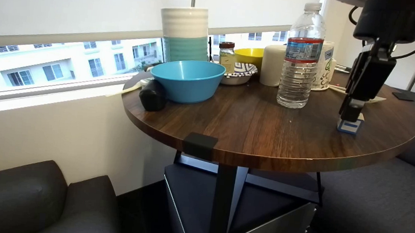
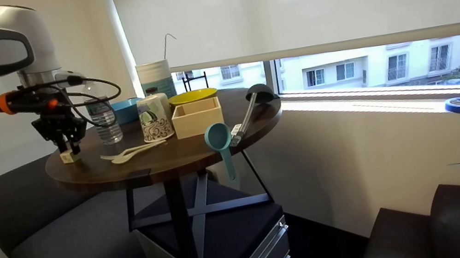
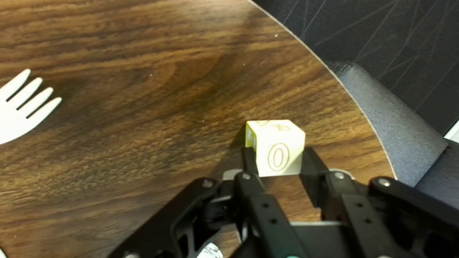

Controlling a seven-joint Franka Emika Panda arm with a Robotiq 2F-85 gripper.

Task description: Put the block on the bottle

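The claw (image 3: 278, 156) grips the block (image 3: 279, 145); on the table (image 1: 250, 133), a patterned cup (image 2: 154, 120) and fork (image 3: 16, 118) sit near the bottle (image 1: 300, 74).

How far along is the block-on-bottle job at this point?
Done: the fingers straddle the toy block, one on either side in the wrist view. In hand: the grasp, apparently closed on it; whether it is clear of the wood-grain tabletop I cannot tell. Left: carrying it over and setting it on the water bottle, whose white cap bears nothing in an exterior view.
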